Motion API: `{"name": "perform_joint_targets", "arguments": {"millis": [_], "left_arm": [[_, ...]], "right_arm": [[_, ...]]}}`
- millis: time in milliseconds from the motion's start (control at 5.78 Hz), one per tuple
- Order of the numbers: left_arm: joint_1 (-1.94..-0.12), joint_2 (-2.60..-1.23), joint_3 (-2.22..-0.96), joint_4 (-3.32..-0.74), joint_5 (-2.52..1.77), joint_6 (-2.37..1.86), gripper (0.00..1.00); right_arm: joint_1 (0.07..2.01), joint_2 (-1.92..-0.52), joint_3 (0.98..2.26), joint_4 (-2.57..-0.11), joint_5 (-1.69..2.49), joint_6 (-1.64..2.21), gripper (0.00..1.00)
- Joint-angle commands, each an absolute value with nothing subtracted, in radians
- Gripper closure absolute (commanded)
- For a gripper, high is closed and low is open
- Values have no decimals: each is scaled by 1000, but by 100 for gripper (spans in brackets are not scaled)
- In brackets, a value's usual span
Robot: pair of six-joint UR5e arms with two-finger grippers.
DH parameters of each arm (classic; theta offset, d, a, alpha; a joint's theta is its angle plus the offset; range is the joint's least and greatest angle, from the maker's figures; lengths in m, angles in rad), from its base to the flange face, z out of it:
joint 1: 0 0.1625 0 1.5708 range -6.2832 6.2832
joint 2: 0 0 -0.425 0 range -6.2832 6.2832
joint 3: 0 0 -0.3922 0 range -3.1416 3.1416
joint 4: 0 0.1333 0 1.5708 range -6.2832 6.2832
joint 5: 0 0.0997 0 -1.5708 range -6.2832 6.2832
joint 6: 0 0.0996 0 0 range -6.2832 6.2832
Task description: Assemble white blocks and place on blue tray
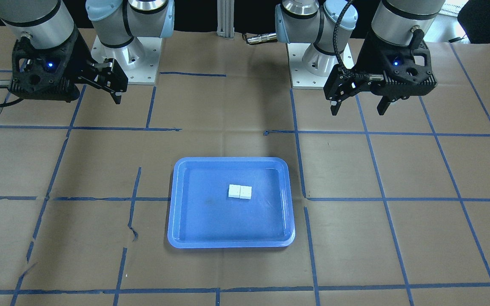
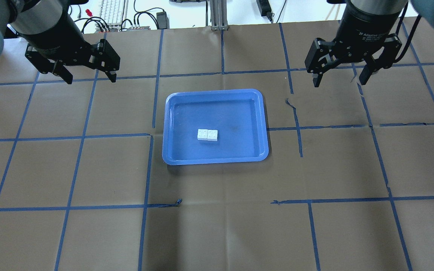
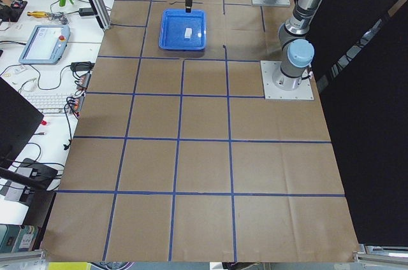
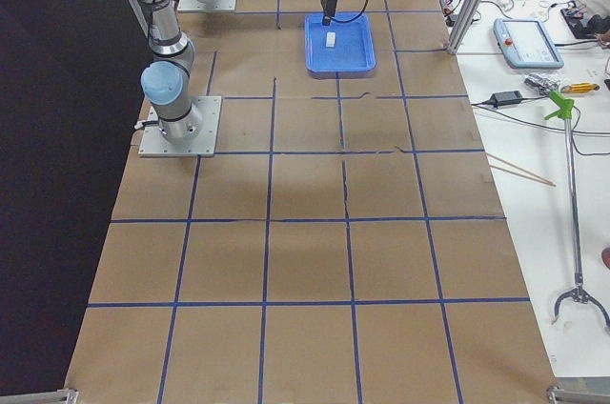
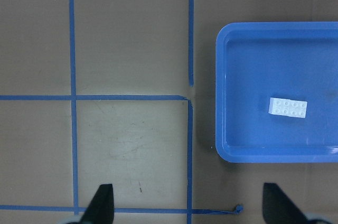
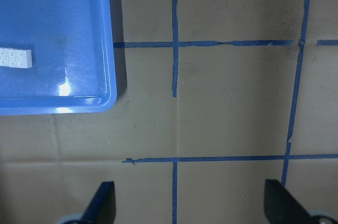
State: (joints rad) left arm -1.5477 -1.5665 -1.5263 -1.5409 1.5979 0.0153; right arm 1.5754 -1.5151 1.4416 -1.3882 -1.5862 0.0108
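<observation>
Two grippers are hovering above the table (image 2: 217, 233). At left in the overhead view, the left gripper (image 2: 90, 77) is holding its jaws spread and gripping nothing. At centre, one blue tray (image 2: 166, 128) is carrying two white blocks (image 2: 207, 134), touching side by side, studs up, slightly left of the tray's middle. Their long axis is running left to right, parallel to the tray's long rim. At right, the right gripper (image 2: 340, 81) is hanging spread and empty. The blocks are lying inboard of both grippers, well apart from each; the left gripper is judged marginally nearer.
</observation>
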Motion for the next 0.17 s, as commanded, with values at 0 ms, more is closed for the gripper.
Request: {"name": "perform_joint_targets", "arguments": {"millis": [0], "left_arm": [[-1546,-1568,-1526,-1540,1597,15,1]], "right_arm": [[1575,-1516,1445,-1388,-1588,11,0]]}}
